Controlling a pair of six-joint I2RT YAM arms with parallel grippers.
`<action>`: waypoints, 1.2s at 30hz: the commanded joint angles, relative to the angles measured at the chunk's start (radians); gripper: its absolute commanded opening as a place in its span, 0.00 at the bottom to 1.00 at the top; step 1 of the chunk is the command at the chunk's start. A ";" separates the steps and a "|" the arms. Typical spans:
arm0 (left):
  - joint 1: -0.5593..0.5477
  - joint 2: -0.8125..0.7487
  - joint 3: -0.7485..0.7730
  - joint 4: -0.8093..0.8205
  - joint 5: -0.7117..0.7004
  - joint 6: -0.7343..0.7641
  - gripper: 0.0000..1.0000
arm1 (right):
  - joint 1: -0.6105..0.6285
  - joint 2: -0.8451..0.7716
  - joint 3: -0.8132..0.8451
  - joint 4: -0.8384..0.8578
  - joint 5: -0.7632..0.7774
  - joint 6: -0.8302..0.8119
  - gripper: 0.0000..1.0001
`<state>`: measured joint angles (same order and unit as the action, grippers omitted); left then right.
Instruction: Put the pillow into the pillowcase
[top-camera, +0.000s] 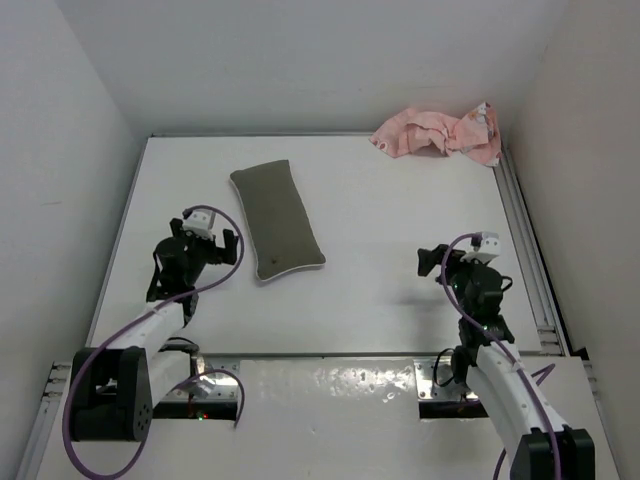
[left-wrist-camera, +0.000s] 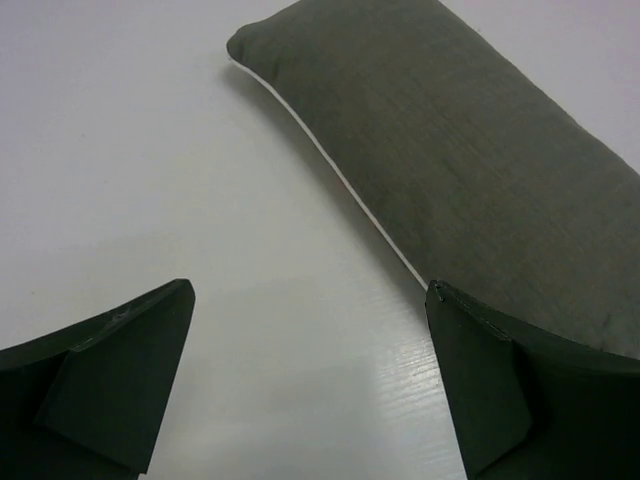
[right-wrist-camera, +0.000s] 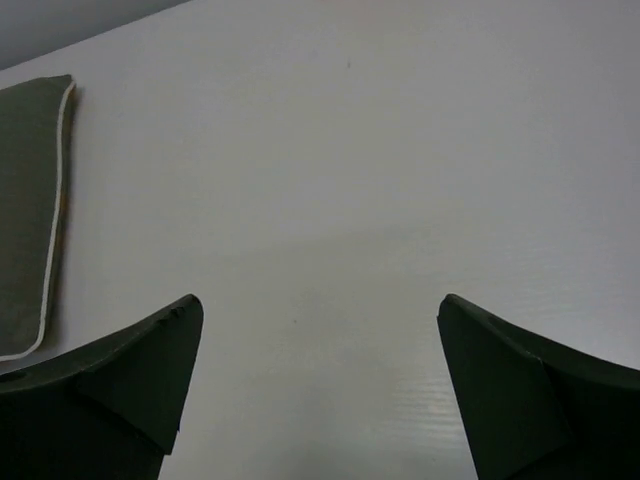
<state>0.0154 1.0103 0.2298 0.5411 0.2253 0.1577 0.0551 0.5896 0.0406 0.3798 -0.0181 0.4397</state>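
The olive-grey pillow (top-camera: 276, 218) lies flat on the white table, left of centre, its long side running from the back left toward the front. It also shows in the left wrist view (left-wrist-camera: 470, 160) and at the left edge of the right wrist view (right-wrist-camera: 25, 200). The pink printed pillowcase (top-camera: 440, 133) lies crumpled at the back right corner. My left gripper (top-camera: 208, 243) is open and empty just left of the pillow; in its wrist view (left-wrist-camera: 310, 300) the right finger is over the pillow's edge. My right gripper (top-camera: 438, 262) is open and empty over bare table (right-wrist-camera: 320, 305).
The white table (top-camera: 380, 250) is bounded by grey walls left, right and behind. A metal rail (top-camera: 530, 250) runs along the right edge. A shiny plate (top-camera: 330, 385) with the arm bases and cables lies at the front.
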 joint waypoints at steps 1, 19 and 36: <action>-0.005 0.016 0.074 -0.013 -0.020 -0.018 1.00 | 0.002 0.006 0.002 -0.094 0.130 0.105 0.99; 0.018 0.168 0.416 -0.394 0.258 0.358 1.00 | 0.335 1.097 1.555 -0.855 0.384 -0.533 0.99; 0.026 0.387 0.569 -0.507 0.236 0.367 1.00 | 0.078 1.826 1.984 -0.242 0.472 0.392 0.89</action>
<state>0.0345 1.3636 0.7467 0.0189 0.4702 0.5385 0.1371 2.3939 1.9503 -0.0082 0.3176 0.6762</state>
